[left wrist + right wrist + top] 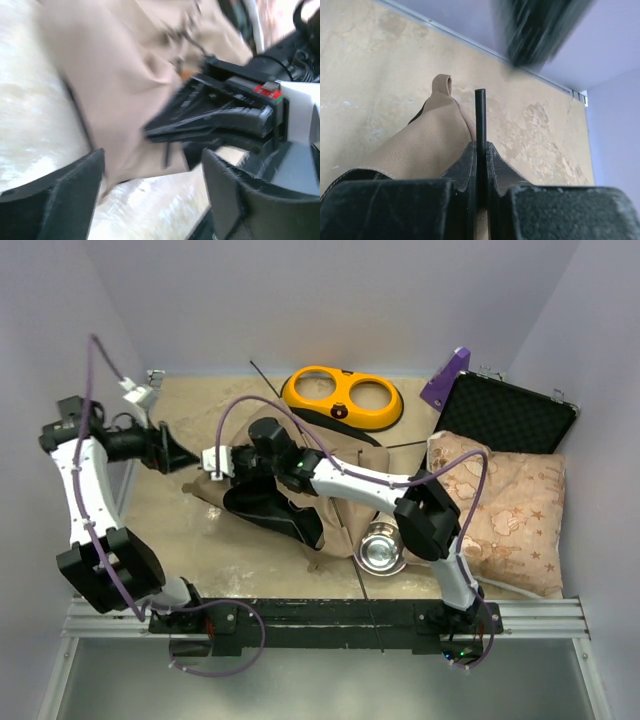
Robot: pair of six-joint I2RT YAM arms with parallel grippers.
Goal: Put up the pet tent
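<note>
Top view, tent (335, 528): lies collapsed near the middle of the table (180, 535), tan cloth crumpled, black lining showing on its near left side.
Top view, right gripper (212, 463): the arm reaches across the tent to the tent's left edge; its fingers are too small here to tell how they stand.
Top view, left gripper (180, 455): comes in from the left and points at the right gripper, just beside it.
Top view, surroundings: a yellow double bowl (342, 398) behind the tent, a steel bowl (380, 550) at its near right, a star-patterned cushion (510, 505) to the right, and a black case (505, 418) at the back right.

Left wrist view, left gripper (150, 200): fingers spread wide with nothing between them, above the pale table.
Left wrist view, tent (120, 75): blurred tan cloth fills the upper left.
Left wrist view, right gripper (165, 131): just ahead, its black fingers pressed together at the edge of the cloth.

Right wrist view, right gripper (480, 155): fingers pressed together, pinching a thin black pole (480, 110) that sticks straight out past the fingertips.
Right wrist view, tent (425, 145): tan cloth lies against the left finger, and a small loop (442, 84) at its tip is just left of the pole.
Right wrist view, top: a blurred dark shape (540, 30); I cannot tell what it is.
</note>
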